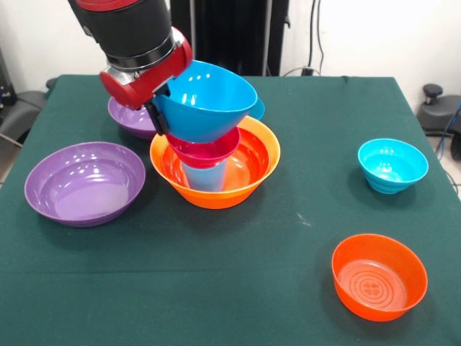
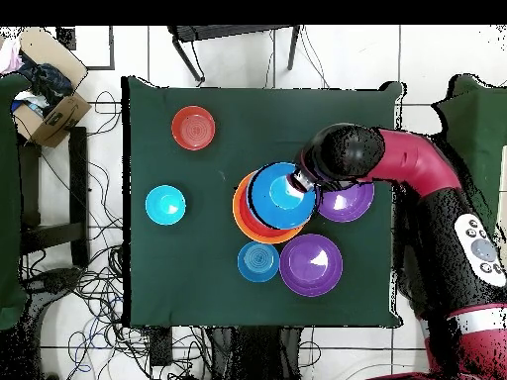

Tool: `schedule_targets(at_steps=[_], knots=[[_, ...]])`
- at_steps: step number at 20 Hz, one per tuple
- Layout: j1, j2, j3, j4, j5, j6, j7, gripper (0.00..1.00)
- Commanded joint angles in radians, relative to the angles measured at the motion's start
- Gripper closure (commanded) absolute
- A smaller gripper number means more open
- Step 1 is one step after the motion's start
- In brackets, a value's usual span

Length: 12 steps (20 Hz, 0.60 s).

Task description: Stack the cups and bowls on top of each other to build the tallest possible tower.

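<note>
The tower stands mid-table: a large orange bowl (image 1: 216, 196) holds the light blue cup (image 1: 205, 178), with a magenta bowl (image 1: 209, 151) on the cup and a blue bowl (image 1: 209, 101) tilted on top. My gripper (image 1: 160, 117) is shut on the blue bowl's left rim. In the overhead view the blue bowl (image 2: 277, 195) covers most of the orange bowl (image 2: 241, 213), and the gripper (image 2: 297, 184) is at its right edge. The cup and the magenta bowl are hidden there.
Loose bowls lie around the tower: a purple one (image 1: 85, 182) at the left, a second purple one (image 1: 130, 119) behind the gripper, a small blue one (image 1: 258, 109) behind the tower, a cyan one (image 1: 392, 164) at the right and a red-orange one (image 1: 379, 275) at the front right.
</note>
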Motion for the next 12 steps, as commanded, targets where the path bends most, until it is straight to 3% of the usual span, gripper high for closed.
schedule_targets(at_steps=[1,12], knots=[[0.048,0.018,-0.056,0.039,-0.025,-0.021,0.102,1.00],[0.053,0.021,-0.055,0.036,-0.024,-0.018,0.095,1.00]])
